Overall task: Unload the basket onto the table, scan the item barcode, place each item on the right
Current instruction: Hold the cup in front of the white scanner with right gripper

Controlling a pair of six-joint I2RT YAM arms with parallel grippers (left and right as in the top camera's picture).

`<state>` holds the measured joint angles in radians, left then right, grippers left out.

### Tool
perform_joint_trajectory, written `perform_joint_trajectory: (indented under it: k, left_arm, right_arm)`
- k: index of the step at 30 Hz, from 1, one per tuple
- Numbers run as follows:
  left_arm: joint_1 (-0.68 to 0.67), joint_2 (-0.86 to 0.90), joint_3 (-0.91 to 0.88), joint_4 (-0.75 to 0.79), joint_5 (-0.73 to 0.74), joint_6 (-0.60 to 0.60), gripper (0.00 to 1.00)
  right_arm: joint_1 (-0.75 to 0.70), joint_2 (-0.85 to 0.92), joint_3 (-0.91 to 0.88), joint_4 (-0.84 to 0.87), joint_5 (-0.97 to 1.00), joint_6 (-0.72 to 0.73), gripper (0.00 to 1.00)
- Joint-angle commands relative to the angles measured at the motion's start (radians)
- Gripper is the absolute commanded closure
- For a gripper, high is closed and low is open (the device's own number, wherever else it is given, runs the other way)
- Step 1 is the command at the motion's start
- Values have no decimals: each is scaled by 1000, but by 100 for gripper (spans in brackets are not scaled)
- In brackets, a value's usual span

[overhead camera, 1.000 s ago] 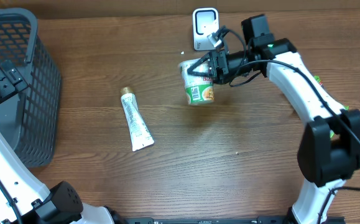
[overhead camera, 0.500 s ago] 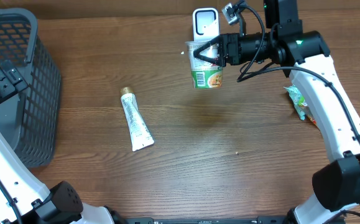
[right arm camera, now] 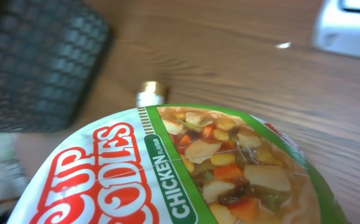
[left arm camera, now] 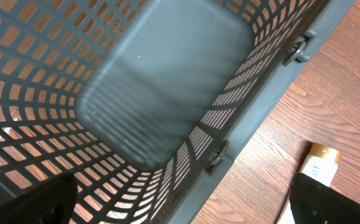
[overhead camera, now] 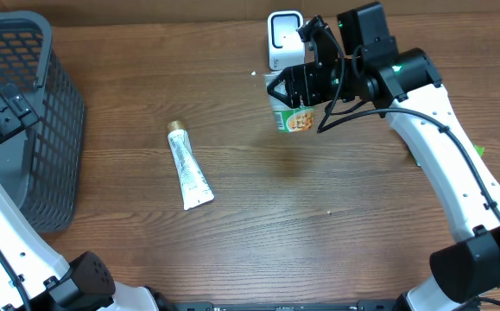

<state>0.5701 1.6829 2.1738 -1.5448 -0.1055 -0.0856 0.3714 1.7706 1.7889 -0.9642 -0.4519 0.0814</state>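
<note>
A cup of chicken noodles [overhead camera: 292, 115], green and white with a food picture, hangs just in front of the white barcode scanner [overhead camera: 284, 38] at the table's back. My right gripper [overhead camera: 295, 89] is shut on it from above. The cup [right arm camera: 186, 168] fills the right wrist view and hides the fingers, with the scanner [right arm camera: 351, 26] at the top right; no barcode shows there. My left gripper [overhead camera: 6, 104] hovers open over the grey basket [overhead camera: 34, 147], nothing between its fingertips [left arm camera: 38, 200].
A white tube with a gold cap [overhead camera: 189, 166] lies on the wooden table left of centre; its cap end [left arm camera: 319, 165] shows beside the basket wall [left arm camera: 248, 134]. A green packet [overhead camera: 477, 152] peeks out from behind the right arm.
The right arm has carried the cup up and to the right towards the scanner, then turned its wrist so the cup hangs at a new angle. The left arm has not moved.
</note>
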Motion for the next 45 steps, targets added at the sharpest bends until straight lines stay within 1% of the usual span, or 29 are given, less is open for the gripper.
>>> perform_joint_trajectory:
  k: [1, 3, 5, 8, 11, 13, 18, 21, 22, 23, 26, 28, 40, 45]
  left_arm:
    - [-3, -9, 16, 1, 2, 0, 0]
    - [-3, -9, 16, 1, 2, 0, 0]
    - [-3, -9, 16, 1, 2, 0, 0]
    - [-3, -9, 16, 1, 2, 0, 0]
    - [-3, -9, 16, 1, 2, 0, 0]
    - [-3, -9, 16, 1, 2, 0, 0]
    - [-3, -9, 16, 1, 2, 0, 0]
    - [-3, -9, 16, 1, 2, 0, 0]
    - [-3, -9, 16, 2, 2, 0, 0]
    - [-3, -9, 16, 1, 2, 0, 0]
    - [-3, -9, 16, 1, 2, 0, 0]
    - [-3, -9, 16, 1, 2, 0, 0]
    - [-3, -9, 16, 2, 2, 0, 0]
    - [-3, -9, 16, 1, 2, 0, 0]
  right_arm:
    - [32, -37, 132, 16, 391, -5, 31]
    - [41, -37, 155, 66, 553, -36, 31]
    - [52, -25, 155, 166, 674, -148, 33]
    - [60, 15, 155, 267, 763, -249, 37]
    - [62, 99, 155, 415, 886, -333, 38]
    - [62, 168, 155, 549, 958, -414, 40]
    - [62, 312, 155, 798, 975, -571, 41]
    - [61, 408, 155, 972, 974, -713, 41]
    - [61, 424, 155, 1001, 974, -729, 41]
    - [61, 455, 155, 1056, 968, -779, 41]
    - [61, 518, 155, 1085, 854, -948, 43]
    - [61, 541, 155, 1086, 801, -999, 44]
    - [34, 564, 155, 1177, 659, -995, 48]
    - [30, 564, 155, 1170, 614, -994, 48]
